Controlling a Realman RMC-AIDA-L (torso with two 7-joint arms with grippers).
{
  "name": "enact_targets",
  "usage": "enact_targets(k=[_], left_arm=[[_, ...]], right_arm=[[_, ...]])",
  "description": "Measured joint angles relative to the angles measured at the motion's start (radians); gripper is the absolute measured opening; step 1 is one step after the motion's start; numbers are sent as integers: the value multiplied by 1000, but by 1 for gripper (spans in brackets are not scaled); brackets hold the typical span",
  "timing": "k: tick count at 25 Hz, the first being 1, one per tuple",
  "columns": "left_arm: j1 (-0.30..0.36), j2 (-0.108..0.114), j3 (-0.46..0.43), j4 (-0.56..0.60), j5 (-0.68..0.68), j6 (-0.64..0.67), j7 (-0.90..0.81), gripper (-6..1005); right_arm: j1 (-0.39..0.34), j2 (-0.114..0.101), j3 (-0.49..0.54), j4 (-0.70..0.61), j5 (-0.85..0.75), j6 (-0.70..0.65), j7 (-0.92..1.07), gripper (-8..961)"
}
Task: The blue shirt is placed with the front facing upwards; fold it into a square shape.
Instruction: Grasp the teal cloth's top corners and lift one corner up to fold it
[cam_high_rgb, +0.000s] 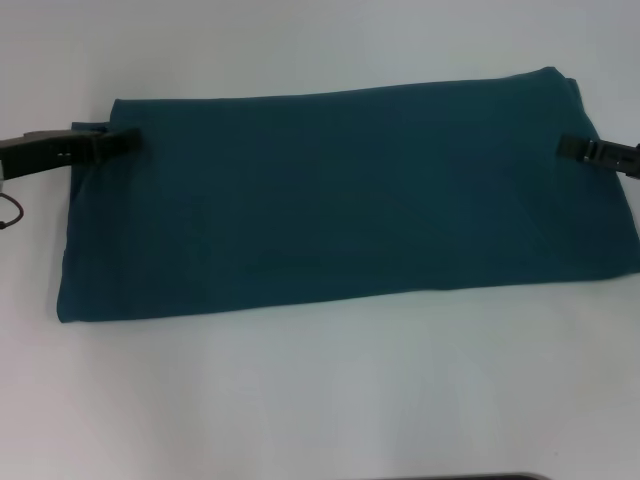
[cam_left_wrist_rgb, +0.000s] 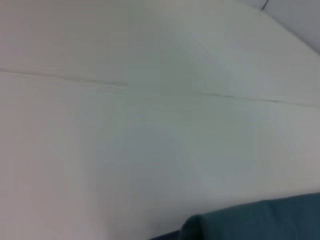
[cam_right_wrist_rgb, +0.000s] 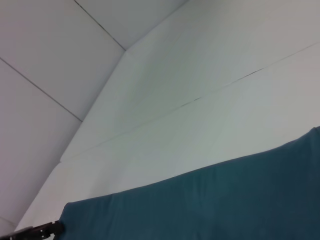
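The blue shirt (cam_high_rgb: 340, 200) lies flat on the white table as a long, wide rectangle with plain teal cloth facing up; no lettering or collar shows. My left gripper (cam_high_rgb: 128, 141) reaches in from the left and overlaps the shirt's left edge near its far corner. At the right edge, near the far right corner, my right gripper (cam_high_rgb: 562, 147) rests over the cloth. The left wrist view catches only a rounded fold of the shirt (cam_left_wrist_rgb: 260, 220). The right wrist view looks along the shirt (cam_right_wrist_rgb: 210, 200) to the left gripper (cam_right_wrist_rgb: 45, 229) at its far end.
The white table (cam_high_rgb: 320, 400) surrounds the shirt on all sides, with a thin seam line across it (cam_right_wrist_rgb: 200, 97). A red wire (cam_high_rgb: 10, 212) hangs off the left arm. A dark edge (cam_high_rgb: 470, 477) shows at the bottom of the head view.
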Motion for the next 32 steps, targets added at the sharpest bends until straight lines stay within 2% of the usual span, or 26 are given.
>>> enact_targets(k=[6, 11, 17, 20, 25, 32], left_arm=[[-4, -3, 24, 7, 0, -53, -2, 523], [7, -5, 15, -25, -11, -48, -7, 522], [42, -34, 12, -135, -47, -6, -13, 522], [52, -38, 19, -164, -89, 55, -9, 522], [35, -39, 30, -138, -104, 78, 13, 521], [1, -39, 48, -41, -92, -42, 45, 522]], right_arm=[[1, 1, 4, 0, 0, -1, 0, 719], [1, 1, 6, 0, 0, -2, 0, 718], [5, 1, 6, 0, 0, -4, -1, 718], [6, 1, 6, 0, 0, -6, -2, 718], [7, 2, 4, 0, 0, -15, -2, 717], [13, 4, 1, -4, 0, -23, -2, 717]])
